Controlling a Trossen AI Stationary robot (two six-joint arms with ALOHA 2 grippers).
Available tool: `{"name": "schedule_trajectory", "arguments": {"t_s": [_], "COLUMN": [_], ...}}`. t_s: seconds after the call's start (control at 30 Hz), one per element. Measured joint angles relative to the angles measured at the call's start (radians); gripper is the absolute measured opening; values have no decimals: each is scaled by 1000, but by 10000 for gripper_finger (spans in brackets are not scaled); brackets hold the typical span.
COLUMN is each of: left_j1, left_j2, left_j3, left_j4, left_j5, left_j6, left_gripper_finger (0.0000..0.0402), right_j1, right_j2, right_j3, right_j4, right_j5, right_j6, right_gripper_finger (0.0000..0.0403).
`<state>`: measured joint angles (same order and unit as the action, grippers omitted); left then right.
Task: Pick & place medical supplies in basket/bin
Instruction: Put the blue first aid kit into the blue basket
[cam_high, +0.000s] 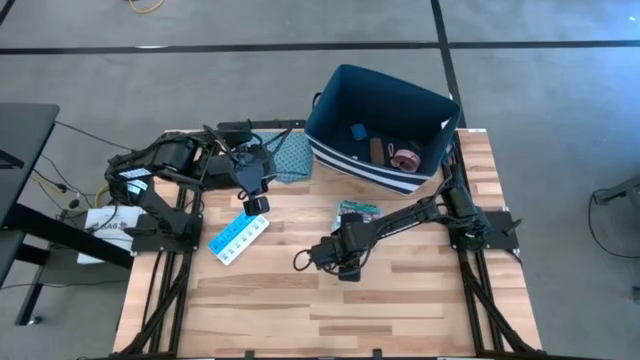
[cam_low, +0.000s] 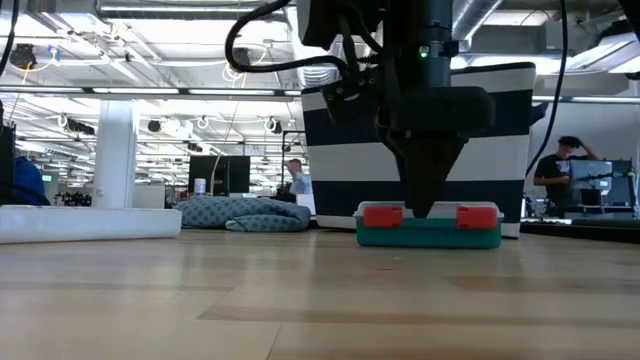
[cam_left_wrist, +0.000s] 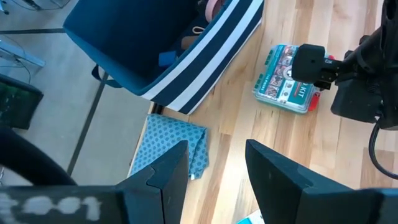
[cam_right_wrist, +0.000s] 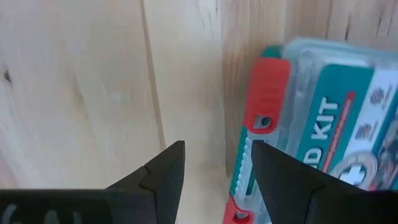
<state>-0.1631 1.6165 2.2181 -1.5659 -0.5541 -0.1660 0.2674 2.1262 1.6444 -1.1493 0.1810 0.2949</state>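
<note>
Overhead, right gripper (cam_high: 345, 262) sits low over the wooden table (cam_high: 400, 300), just beside the teal-red flat box (cam_high: 358, 211), on the side away from the bin. Its wrist view shows both fingers (cam_right_wrist: 155, 177) spread apart with only bare wood between them; nothing grasped. The box (cam_right_wrist: 311, 124) lies flat just past one fingertip, red latch edge nearest, lettering "KIT" readable. From table height, the gripper's dark pointed tip hangs directly in front of the box (cam_low: 428, 226), between its two red clips; whether it touches the box cannot be told.

Left gripper (cam_high: 256, 205) hovers near the table's left-centre, between the folded teal cloth (cam_high: 285, 157) and the blue-white pill organizer (cam_high: 238, 238). Its fingers (cam_left_wrist: 161, 180) stand parted, empty, above the wood.

Navy bin (cam_high: 380, 125) with white stripes stands at the far right of the table. Inside, visible from above: a blue cube (cam_high: 358, 130), a brown oblong (cam_high: 377, 151), a pink roll (cam_high: 405, 158).

Pill organizer lies flat on the wood, angled, well apart from the bin. Cloth rests just beside the bin's left wall.
</note>
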Motion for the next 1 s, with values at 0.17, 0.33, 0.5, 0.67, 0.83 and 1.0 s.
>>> {"name": "schedule_trajectory", "arguments": {"t_s": [0.17,0.33,0.5,0.67,0.83,1.0], "left_j1": [0,0,0,0,0,0], "left_j2": [0,0,0,0,0,0], "left_j3": [0,0,0,0,0,0], "left_j4": [1,1,5,5,5,5], "left_j5": [0,0,-1,-1,-1,-1], "left_j6": [-5,-11,-15,-15,-15,-15], "left_gripper_finger": [150,150,150,150,150,150], "right_j1": [8,14,14,14,12,12], "right_j2": [0,0,0,1,24,23], "right_j3": [0,0,0,0,-1,-47], "right_j4": [-48,-53,-71,-66,-54,0], "right_j5": [1,2,3,40,29,30], "right_j6": [3,3,3,15,27,32], "right_gripper_finger": [179,179,179,179,179,179]}}
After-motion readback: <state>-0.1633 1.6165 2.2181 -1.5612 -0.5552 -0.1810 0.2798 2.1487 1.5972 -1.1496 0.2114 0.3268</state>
